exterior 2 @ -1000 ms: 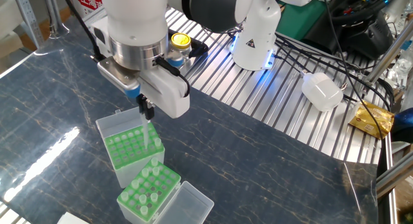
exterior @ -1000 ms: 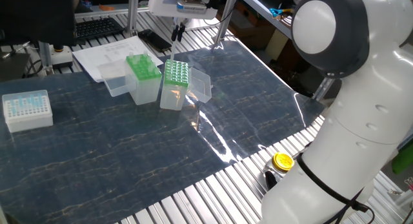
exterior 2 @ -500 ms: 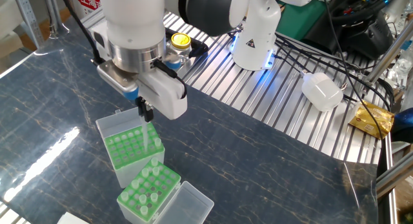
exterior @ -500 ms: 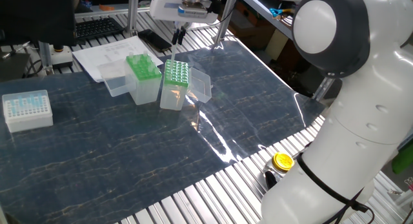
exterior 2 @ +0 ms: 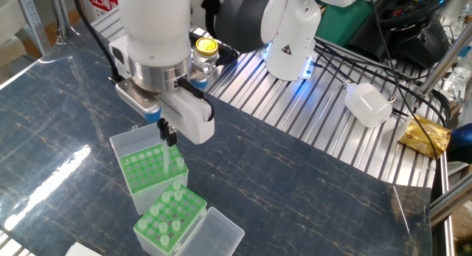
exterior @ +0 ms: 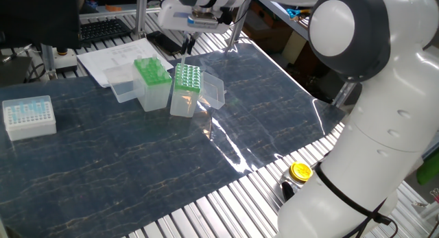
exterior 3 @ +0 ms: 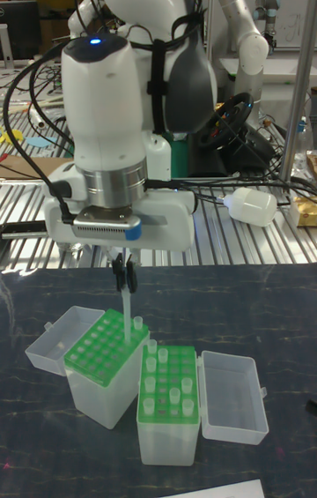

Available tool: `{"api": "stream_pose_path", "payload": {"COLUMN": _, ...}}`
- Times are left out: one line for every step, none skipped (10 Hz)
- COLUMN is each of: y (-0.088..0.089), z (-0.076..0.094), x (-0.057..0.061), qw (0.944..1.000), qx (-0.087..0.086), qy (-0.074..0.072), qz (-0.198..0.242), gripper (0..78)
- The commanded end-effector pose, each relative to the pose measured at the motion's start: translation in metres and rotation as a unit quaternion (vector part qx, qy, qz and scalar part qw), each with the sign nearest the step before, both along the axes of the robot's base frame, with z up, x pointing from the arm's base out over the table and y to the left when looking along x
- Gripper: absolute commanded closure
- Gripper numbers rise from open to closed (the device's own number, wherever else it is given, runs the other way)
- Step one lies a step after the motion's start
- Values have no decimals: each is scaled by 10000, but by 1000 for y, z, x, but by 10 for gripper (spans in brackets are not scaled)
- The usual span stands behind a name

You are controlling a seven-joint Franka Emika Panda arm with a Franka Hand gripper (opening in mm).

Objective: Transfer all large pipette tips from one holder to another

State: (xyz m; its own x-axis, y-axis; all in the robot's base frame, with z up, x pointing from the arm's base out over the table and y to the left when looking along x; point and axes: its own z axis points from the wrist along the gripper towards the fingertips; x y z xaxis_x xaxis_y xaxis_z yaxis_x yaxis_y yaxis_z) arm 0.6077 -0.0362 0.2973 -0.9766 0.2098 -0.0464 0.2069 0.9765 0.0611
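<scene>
Two green racks stand side by side on the dark mat, each with its clear lid open. One rack (exterior 2: 171, 215) (exterior 3: 169, 382) holds several large pipette tips standing upright. The other rack (exterior 2: 146, 170) (exterior 3: 106, 341) shows mostly empty holes. In the one fixed view, the racks (exterior: 152, 72) (exterior: 186, 79) sit at the far middle. My gripper (exterior 2: 168, 133) (exterior 3: 126, 274) (exterior: 186, 43) is shut on one clear tip (exterior 2: 177, 158) (exterior 3: 129, 308). That tip hangs point down over the emptier rack's edge nearest the other rack. Whether its end is in a hole is unclear.
A white box of pale-blue tips (exterior: 29, 116) sits at the mat's left end. Papers (exterior: 116, 60) lie behind the racks. A yellow-capped jar (exterior: 300, 171) (exterior 2: 205, 46) stands on the slatted metal by the robot base. A white bottle (exterior 2: 367, 105) (exterior 3: 251, 183) lies there too.
My gripper has sunk slightly toward the racks, with the tip still held. The racks and their lids have not moved.
</scene>
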Motion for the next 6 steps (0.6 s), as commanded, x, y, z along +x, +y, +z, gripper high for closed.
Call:
{"api": "stream_pose_path", "payload": {"y": -2, "z": -3, "x": 1, "qw": 9997, "qx": -225, "qy": 18, "qz": 29, "gripper": 764}}
{"api": "stream_pose_path", "payload": {"y": -2, "z": -4, "x": 1, "qw": 9998, "qx": -214, "qy": 57, "qz": -8, "gripper": 764}}
{"api": "stream_pose_path", "payload": {"y": -2, "z": -4, "x": 1, "qw": 9997, "qx": -216, "qy": 67, "qz": -23, "gripper": 764}}
{"api": "stream_pose_path", "payload": {"y": -2, "z": -4, "x": 1, "qw": 9996, "qx": -212, "qy": 119, "qz": -114, "gripper": 764}}
{"api": "stream_pose_path", "payload": {"y": -2, "z": -4, "x": 2, "qw": 9996, "qx": -211, "qy": 119, "qz": -123, "gripper": 764}}
{"api": "stream_pose_path", "payload": {"y": -2, "z": -4, "x": 2, "qw": 9996, "qx": -212, "qy": 120, "qz": -122, "gripper": 764}}
